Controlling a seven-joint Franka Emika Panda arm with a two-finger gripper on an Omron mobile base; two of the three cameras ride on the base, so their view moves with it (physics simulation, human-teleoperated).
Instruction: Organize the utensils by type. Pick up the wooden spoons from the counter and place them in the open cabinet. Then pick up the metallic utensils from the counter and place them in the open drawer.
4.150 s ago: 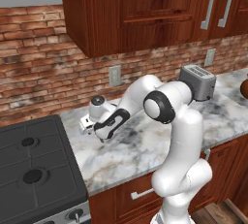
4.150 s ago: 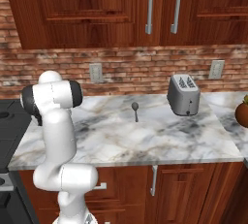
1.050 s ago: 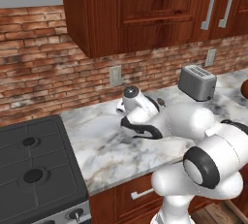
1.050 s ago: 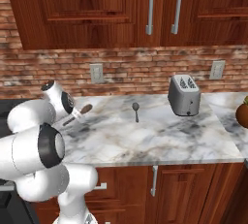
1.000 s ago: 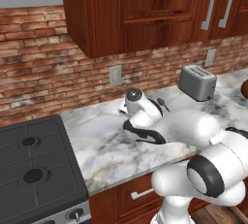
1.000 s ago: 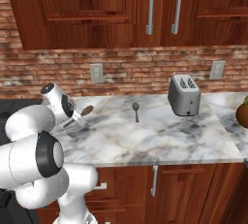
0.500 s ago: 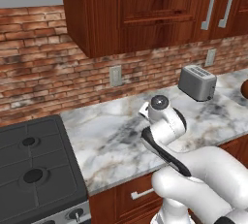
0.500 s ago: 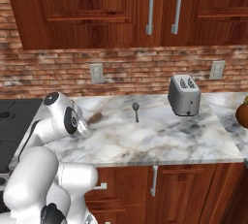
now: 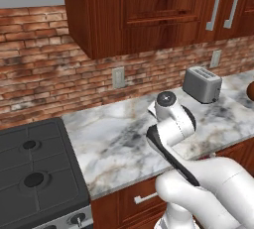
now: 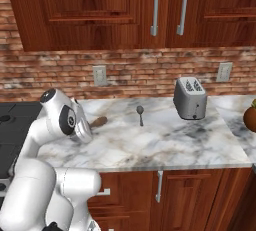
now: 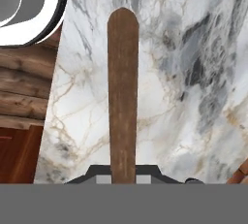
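Now one wooden spoon [image 11: 122, 97], one metal spoon [image 10: 140, 113].

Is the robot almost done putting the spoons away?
No. Nothing shows as put away yet. The fingers are shut on a brown wooden spoon, carried above the counter. The metal spoon is still lying on the counter, so it is left, along with storing the wooden one.
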